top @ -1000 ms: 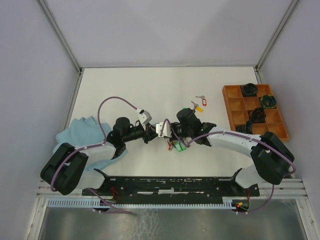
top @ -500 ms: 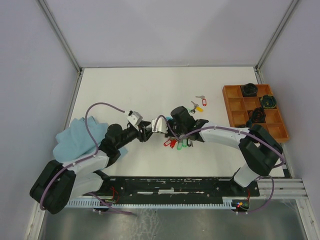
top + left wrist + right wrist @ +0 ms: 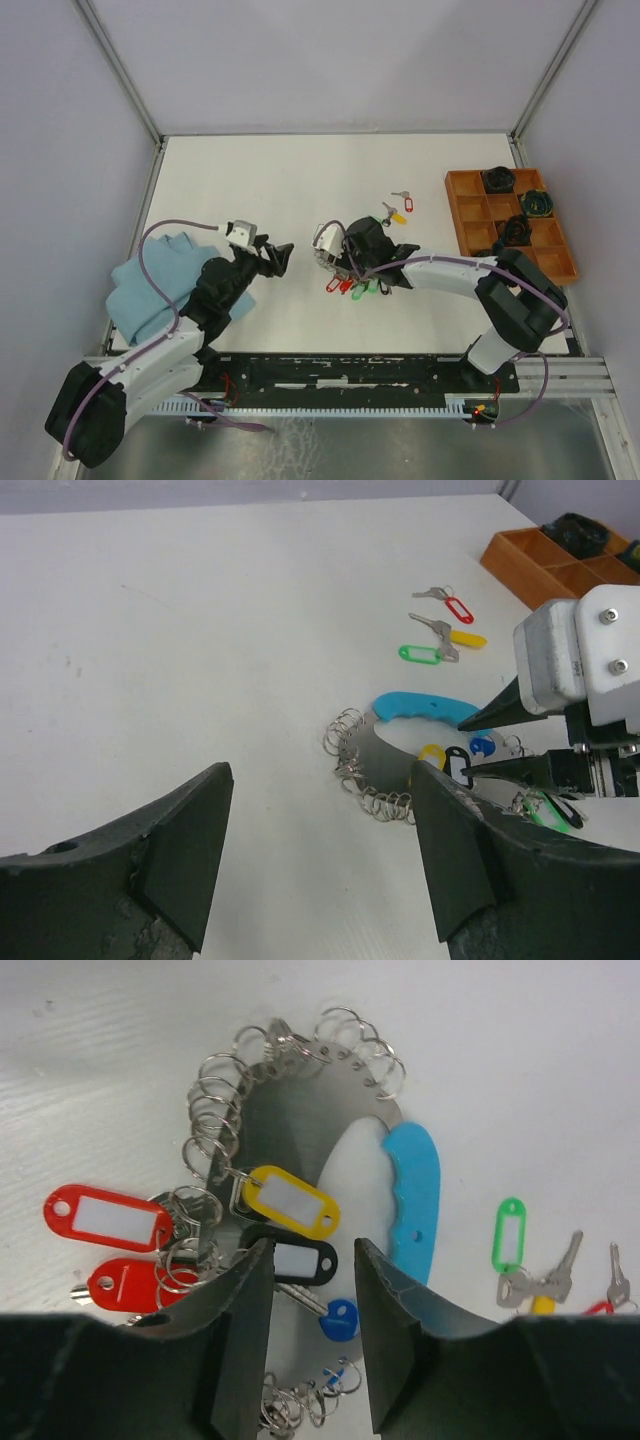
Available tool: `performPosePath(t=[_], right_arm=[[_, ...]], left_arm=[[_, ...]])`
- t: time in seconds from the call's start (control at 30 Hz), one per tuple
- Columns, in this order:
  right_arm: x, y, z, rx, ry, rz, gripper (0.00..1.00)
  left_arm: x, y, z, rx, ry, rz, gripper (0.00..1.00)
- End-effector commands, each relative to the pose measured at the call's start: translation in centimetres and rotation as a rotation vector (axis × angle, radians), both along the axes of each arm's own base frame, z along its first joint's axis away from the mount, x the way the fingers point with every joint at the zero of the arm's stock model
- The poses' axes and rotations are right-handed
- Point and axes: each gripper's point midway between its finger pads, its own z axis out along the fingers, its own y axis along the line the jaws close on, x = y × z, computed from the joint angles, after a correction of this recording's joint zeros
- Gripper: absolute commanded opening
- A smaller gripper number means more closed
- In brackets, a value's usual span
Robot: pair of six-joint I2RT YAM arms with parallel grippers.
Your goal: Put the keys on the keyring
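The right pincer (image 3: 312, 1250) hangs low over the keyring (image 3: 300, 1110), its two fingers spread a small way, the black-tagged key (image 3: 295, 1260) showing in the gap beneath them; whether the tips touch anything I cannot tell.

The left pincer (image 3: 278, 258) stands well apart to the left, jaws spread wide and pointing at the ring across bare desk (image 3: 300, 180).

The keyring lies flat near the middle of the desk, just ahead of the right arm's wrist; its grey metal band curves round, strung with many small split rings, and the blue sleeve (image 3: 412, 1200) covers the side toward the loose keys.

Tagged keys crowd the ring: a yellow tag (image 3: 290, 1200) within the loop, two red tags (image 3: 105, 1218) outside it on the arm's side, a small blue tag (image 3: 340, 1320) by the black one.

Three keys lie loose beyond the sleeve, farther out on the desk: one with a green tag (image 3: 420, 654), one with a yellow tag (image 3: 465, 637), one with a red tag (image 3: 458, 608).

At the right edge sits an orange tray (image 3: 470, 210) holding dark coiled bundles (image 3: 515, 228); at the left, a blue cloth (image 3: 150, 285) lies partly under the left arm.
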Motion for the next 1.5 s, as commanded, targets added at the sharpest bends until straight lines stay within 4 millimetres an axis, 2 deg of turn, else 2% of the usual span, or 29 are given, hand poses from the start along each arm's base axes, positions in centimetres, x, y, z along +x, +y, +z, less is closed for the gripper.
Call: performPosePath(t=[0.0, 0.1, 0.13, 0.23, 0.3, 0.33, 0.5, 0.63, 0.77, 0.9, 0.97, 1.2, 1.47], right_arm=[[1.4, -2.2, 4.2, 0.103, -0.038, -0.258, 0.48], [0.9, -4.2, 5.3, 0.101, 0.01, -0.402, 0.6], [0.6, -4.6, 5.9, 0.117, 0.022, -0.443, 0.68], [-0.1, -5.3, 8.1, 0.193, 0.079, -0.569, 0.86], [0.0, -6.4, 10.0, 0.236, 0.07, -0.686, 0.99], [0.1, -7.2, 11.0, 0.248, 0.057, -0.749, 1.0], [-1.7, -11.3, 12.8, 0.204, 0.036, -0.897, 1.0], [-4.1, -14.5, 14.3, 0.247, 0.012, -0.952, 1.0], [-6.4, -16.9, 15.4, 0.312, 0.0, -0.972, 1.0], [-8.3, -19.3, 16.3, 0.371, -0.024, -0.994, 1.0], [-9.1, -20.1, 16.4, 0.401, -0.033, -0.997, 1.0], [-10.7, -22.1, 16.9, 0.483, -0.06, -1.011, 1.0], [-11.5, -22.8, 17.4, 0.537, -0.073, -1.001, 1.0]], left_arm=[[0.0, 1.8, 2.4, -0.09, -0.009, 0.106, 0.8], [-0.5, 3.1, 3.1, -0.158, -0.005, 0.167, 0.87], [-0.8, 3.3, 3.3, -0.189, 0.0, 0.176, 0.88], [-1.5, 3.7, 4.0, -0.307, 0.056, 0.201, 0.99], [-2.0, 3.9, 4.8, -0.348, 0.083, 0.211, 0.99], [-2.3, 4.0, 5.3, -0.36, 0.092, 0.208, 0.99], [-4.4, 4.8, 7.6, -0.389, 0.138, 0.204, 0.99], [-6.6, 6.0, 9.1, -0.344, 0.165, 0.198, 0.99], [-8.8, 7.6, 10.5, -0.291, 0.149, 0.201, 0.99], [-10.1, 9.0, 10.6, -0.221, 0.136, 0.221, 0.99], [-10.3, 9.7, 10.4, -0.244, 0.14, 0.255, 0.99], [-10.6, 10.1, 8.8, -0.27, 0.094, 0.256, 0.99], [-10.5, 10.8, 8.4, -0.272, 0.097, 0.294, 0.99]])
